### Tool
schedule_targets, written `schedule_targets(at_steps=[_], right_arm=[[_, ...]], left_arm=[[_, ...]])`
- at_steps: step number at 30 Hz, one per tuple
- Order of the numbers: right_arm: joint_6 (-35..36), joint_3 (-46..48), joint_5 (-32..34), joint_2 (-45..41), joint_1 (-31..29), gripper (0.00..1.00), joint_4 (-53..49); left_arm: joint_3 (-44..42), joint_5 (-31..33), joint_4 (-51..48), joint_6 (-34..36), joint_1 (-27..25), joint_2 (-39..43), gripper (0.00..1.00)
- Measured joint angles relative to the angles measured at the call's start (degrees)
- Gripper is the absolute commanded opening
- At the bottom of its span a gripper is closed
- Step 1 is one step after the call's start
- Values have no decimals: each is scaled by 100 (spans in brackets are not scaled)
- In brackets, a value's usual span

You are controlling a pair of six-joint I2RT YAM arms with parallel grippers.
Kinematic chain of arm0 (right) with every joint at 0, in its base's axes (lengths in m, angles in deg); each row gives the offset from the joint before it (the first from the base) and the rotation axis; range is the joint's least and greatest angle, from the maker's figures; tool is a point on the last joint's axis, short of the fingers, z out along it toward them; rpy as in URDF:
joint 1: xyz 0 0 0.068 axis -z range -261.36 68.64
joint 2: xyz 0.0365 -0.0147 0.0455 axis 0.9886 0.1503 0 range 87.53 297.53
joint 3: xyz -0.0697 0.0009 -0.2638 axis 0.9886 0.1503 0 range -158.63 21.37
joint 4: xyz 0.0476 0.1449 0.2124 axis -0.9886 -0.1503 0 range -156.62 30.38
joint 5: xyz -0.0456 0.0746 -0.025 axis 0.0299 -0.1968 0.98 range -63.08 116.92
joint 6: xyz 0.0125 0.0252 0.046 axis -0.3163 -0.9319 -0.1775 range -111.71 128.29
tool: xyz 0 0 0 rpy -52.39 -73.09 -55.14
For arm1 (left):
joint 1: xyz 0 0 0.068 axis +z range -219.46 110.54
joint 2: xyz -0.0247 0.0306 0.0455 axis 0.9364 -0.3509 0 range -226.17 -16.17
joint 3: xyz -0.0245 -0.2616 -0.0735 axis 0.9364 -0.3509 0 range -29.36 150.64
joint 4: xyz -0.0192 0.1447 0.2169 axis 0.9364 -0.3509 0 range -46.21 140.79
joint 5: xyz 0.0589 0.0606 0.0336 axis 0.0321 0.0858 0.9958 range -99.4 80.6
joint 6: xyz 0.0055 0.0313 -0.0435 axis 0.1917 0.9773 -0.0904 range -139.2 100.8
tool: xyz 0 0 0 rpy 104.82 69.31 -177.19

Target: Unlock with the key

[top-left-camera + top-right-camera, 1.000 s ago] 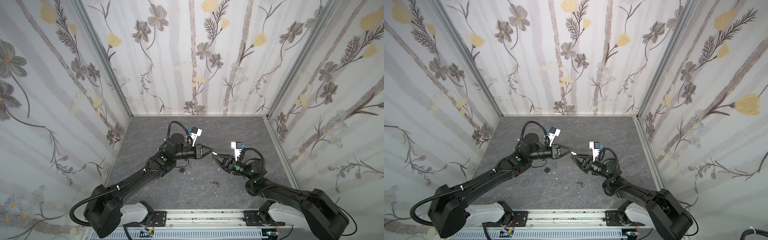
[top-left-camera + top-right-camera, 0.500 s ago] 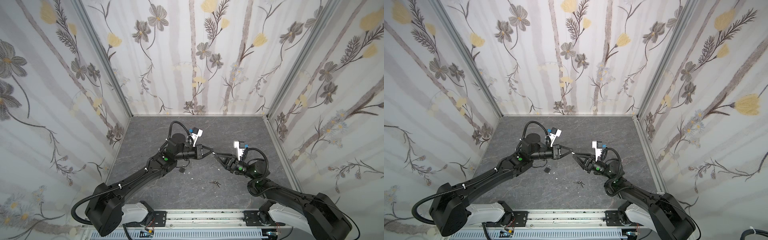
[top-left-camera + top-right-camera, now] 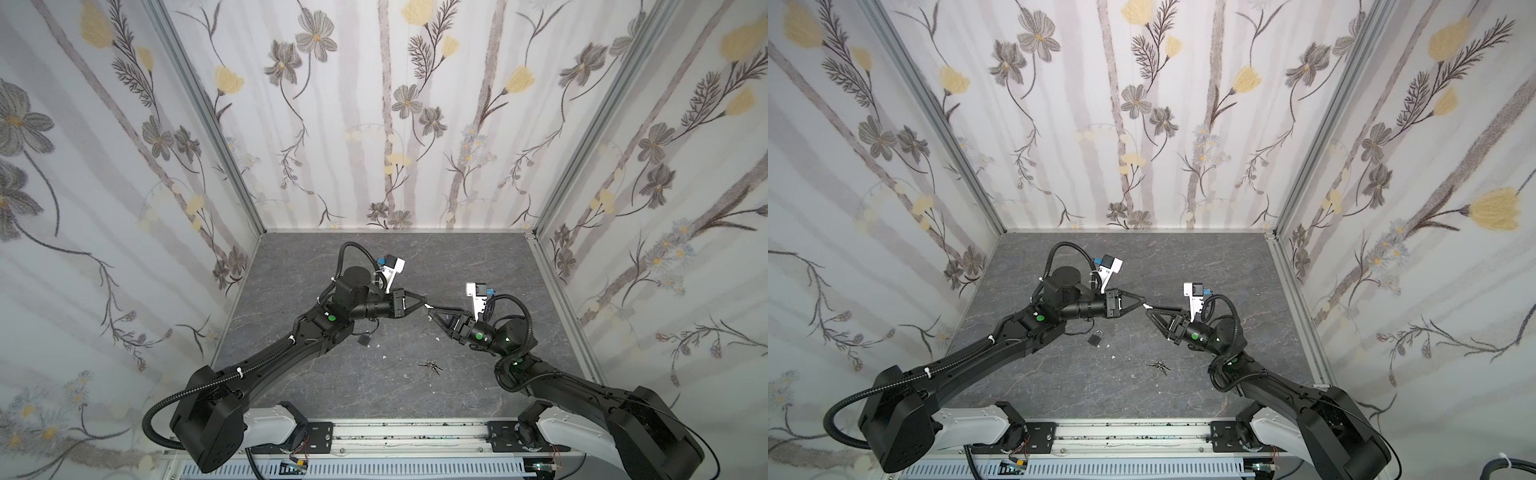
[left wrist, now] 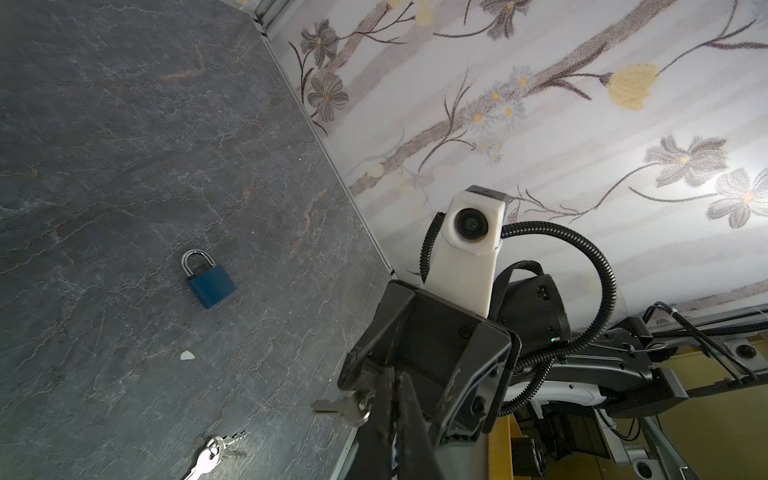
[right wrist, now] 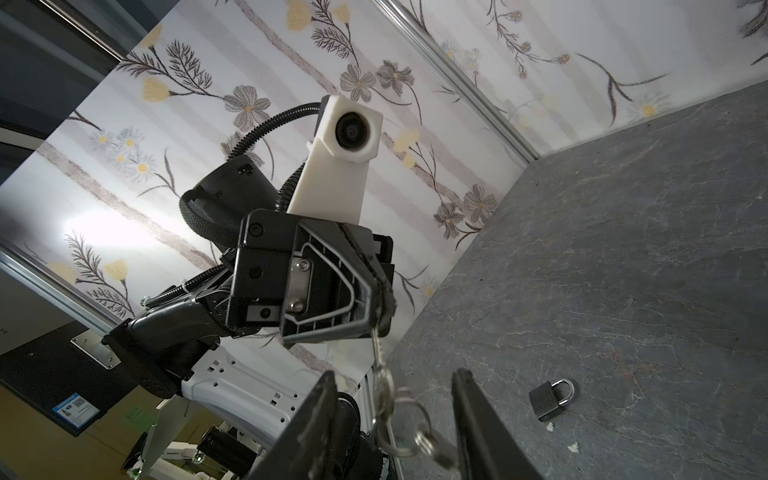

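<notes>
A small silver key (image 4: 345,409) hangs in mid-air with my left gripper (image 4: 394,376) shut on it. In the right wrist view the left gripper (image 5: 380,320) pinches the key (image 5: 380,386) at its tip, and the key's rings (image 5: 409,415) dangle between the spread fingers of my open right gripper (image 5: 395,374). In both top views the left gripper (image 3: 424,303) (image 3: 1144,303) and the right gripper (image 3: 431,315) (image 3: 1149,313) meet tip to tip above the middle of the floor. The padlock (image 3: 363,340) (image 3: 1095,338) (image 4: 210,282) (image 5: 550,399) lies flat below the left arm, shackle closed.
A second bunch of keys (image 3: 431,366) (image 3: 1158,366) (image 4: 212,451) lies on the grey stone floor (image 3: 478,257) toward the front. Small white scraps (image 3: 379,345) (image 4: 187,355) lie near the padlock. Flowered walls enclose the floor on three sides.
My right gripper's fingers have spread apart around the key and its arm has drawn back slightly to the right. The left gripper stays shut on the key.
</notes>
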Motion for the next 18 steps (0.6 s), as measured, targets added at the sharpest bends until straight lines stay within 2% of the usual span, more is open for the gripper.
schedule_targets(at_steps=[4,8,10,18], right_arm=[[48,-4,55,-197,26,45,-212],[109,-9,81,-313,31,40,-372],[109,-15,79,-306,31,36,-387],[33,-35,-197,-72,24,31,-216]], left_arm=[[0,0,-4,15,2,0,0],[0,24,-4,17,2,-2,0],[-2,63,-4,17,2,-11,0],[-7,66,-2,17,0,-35,0]])
